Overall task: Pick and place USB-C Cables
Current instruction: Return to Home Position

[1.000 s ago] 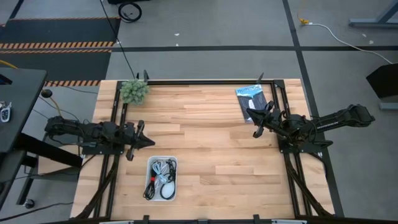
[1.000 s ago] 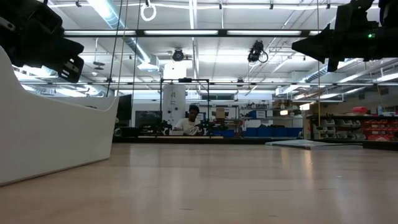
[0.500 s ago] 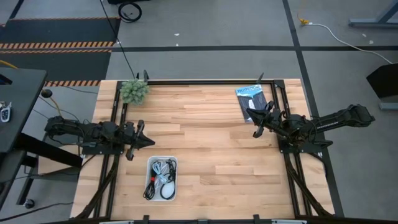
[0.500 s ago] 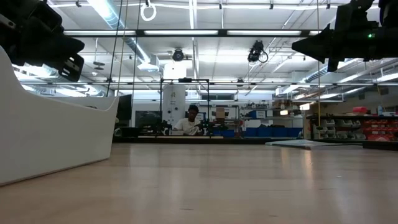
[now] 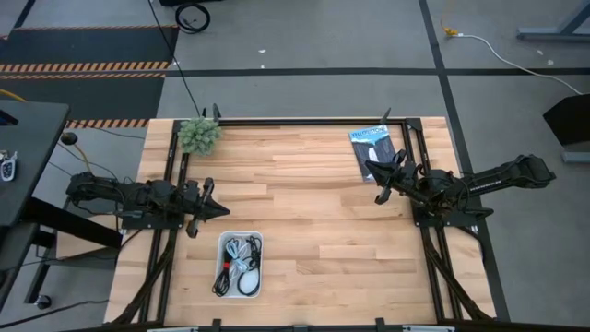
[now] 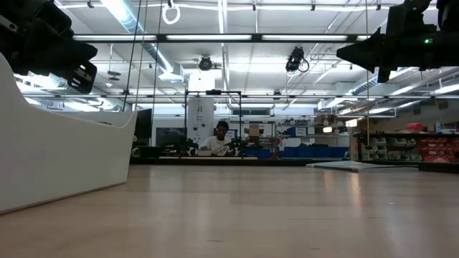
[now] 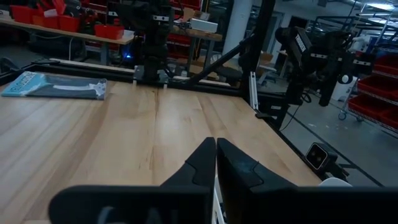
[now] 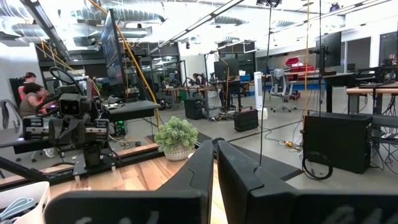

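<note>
Nothing moved, USB-C Cables (image 5: 240, 265) in white bin (image 5: 224, 241), left gripper (image 5: 224, 210), right gripper (image 5: 371, 169) both closed, empty

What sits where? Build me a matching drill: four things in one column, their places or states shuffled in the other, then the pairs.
Things
1. cables
2. plant
3. packet
4. left end effector

Places or states, by the high view
A. lying flat at the top right of the table
B. shut, over bare wood
C. in the bin
D. at the table's top left corner

Pairs: 1-C, 2-D, 3-A, 4-B
</note>
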Controlling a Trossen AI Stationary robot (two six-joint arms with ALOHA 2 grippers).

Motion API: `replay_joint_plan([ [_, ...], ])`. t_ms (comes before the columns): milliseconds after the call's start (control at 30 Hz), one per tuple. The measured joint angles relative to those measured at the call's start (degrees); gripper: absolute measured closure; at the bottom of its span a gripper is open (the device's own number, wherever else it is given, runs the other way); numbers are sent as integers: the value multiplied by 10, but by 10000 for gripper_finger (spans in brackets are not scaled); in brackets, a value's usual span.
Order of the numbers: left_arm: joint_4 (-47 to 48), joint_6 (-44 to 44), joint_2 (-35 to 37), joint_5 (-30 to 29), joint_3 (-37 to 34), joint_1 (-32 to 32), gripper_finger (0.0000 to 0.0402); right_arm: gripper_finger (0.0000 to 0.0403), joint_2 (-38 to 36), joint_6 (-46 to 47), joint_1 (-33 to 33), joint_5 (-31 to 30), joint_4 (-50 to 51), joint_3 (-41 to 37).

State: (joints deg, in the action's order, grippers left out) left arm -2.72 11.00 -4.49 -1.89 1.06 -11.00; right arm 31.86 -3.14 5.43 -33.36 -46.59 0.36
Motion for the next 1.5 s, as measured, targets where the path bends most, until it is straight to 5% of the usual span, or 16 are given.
replay_joint_plan([
  [1500, -1, 0, 0, 0, 0, 0, 379, 374, 0, 0, 0, 0, 0, 0],
])
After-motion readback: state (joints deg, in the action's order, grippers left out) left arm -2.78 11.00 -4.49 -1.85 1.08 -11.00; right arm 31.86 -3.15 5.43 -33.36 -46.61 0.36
